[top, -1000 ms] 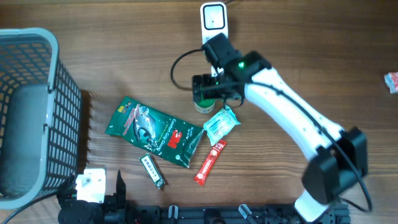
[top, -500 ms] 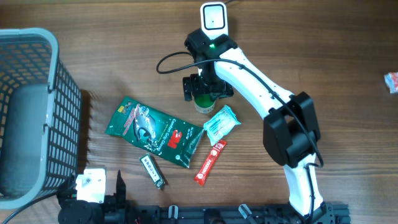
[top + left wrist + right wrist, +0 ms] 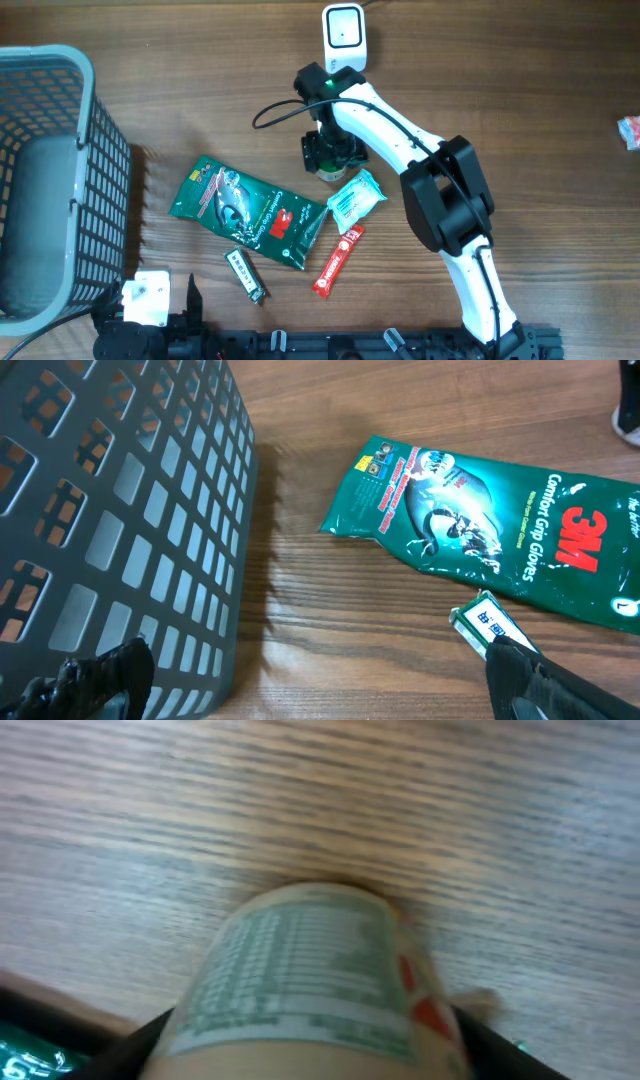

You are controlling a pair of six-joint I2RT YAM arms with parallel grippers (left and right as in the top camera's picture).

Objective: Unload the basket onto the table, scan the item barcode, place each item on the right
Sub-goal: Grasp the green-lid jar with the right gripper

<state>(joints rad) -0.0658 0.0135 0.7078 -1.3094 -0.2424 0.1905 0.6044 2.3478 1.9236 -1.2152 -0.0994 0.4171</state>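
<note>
can between the right fingers, grip not confirmed

the can, small, round, with a pale green printed label, stands upright on the table. in the right wrist view it fills the gap between the two dark fingers, label panel facing the camera. the view is blurred; cannot tell whether the fingers press on its sides or only flank it. from overhead the right gripper sits straight over the can, hiding most of it.

beyond the right fingertips, further up the table, stands the white scanner, apart from the can. a black cable loops out beside the wrist. just behind the fingers, toward the arm's base, lies a pale teal sachet, near the can, and past it a red stick packet.

the left gripper is released, fingers spread wide, high over the near edge of the table. ahead of its right finger lie a small dark bar and, further on, a green glove pack. ahead of its left finger stands the grey basket. a small red-and-white packet lies at the table's far right edge, well apart from both grippers.
</note>
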